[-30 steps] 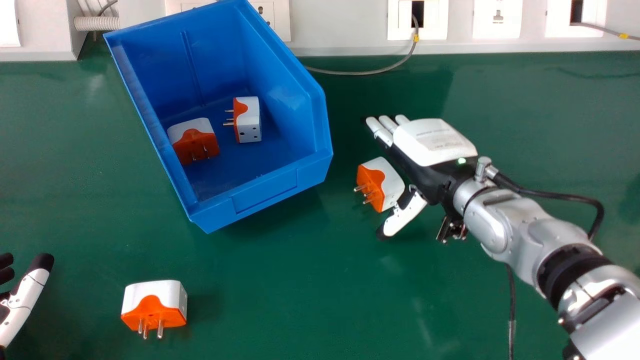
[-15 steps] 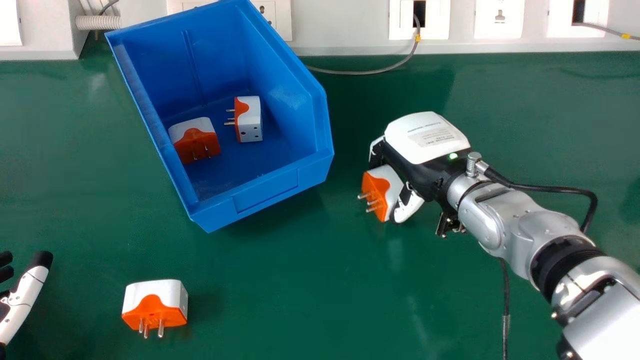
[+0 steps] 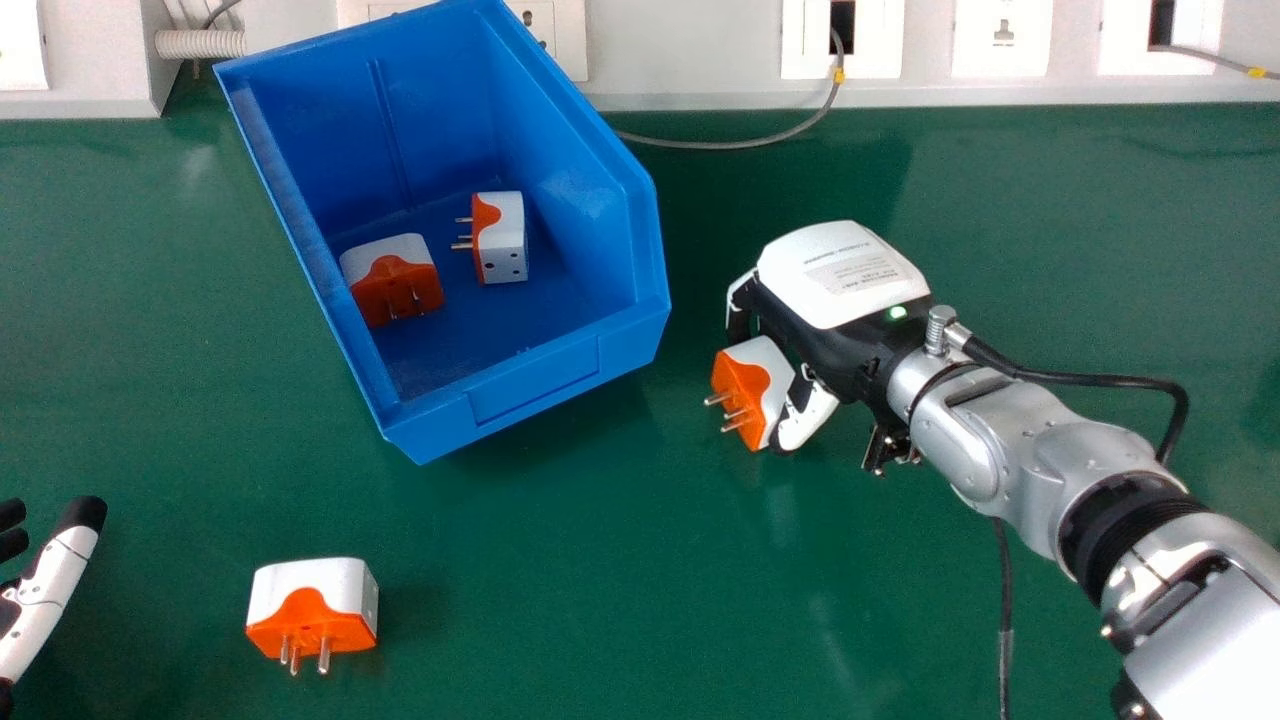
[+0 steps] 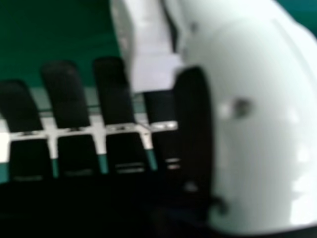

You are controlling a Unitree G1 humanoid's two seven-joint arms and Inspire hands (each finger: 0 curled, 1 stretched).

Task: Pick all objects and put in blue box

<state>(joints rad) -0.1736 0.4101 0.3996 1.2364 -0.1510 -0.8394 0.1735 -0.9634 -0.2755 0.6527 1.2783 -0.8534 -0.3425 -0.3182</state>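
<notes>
To the right of the blue box point(image 3: 530, 385), my right hand point(image 3: 840, 275) is curled round a white and orange plug adapter point(image 3: 752, 392), its metal pins facing left. In the right hand view, the white body of the adapter point(image 4: 151, 54) lies between the dark fingers and the thumb of my right hand point(image 4: 257, 124). Inside the box lie two adapters, one point(image 3: 392, 280) near its left wall and another point(image 3: 500, 238) on its side. A further adapter point(image 3: 312, 612) rests at the lower left. My left hand point(image 3: 45, 600) is at the left edge, fingers curled.
A white wall panel point(image 3: 690, 50) with sockets runs along the table's back edge. A grey cable point(image 3: 740, 145) droops from it onto the green table point(image 3: 600, 560) behind the box. A black cable point(image 3: 1110, 380) loops beside my right wrist.
The fingers of my right hand went from straight to curled round the adapter. Over the last half second, hand and adapter shifted slightly left. My left hand stayed about where it was.
</notes>
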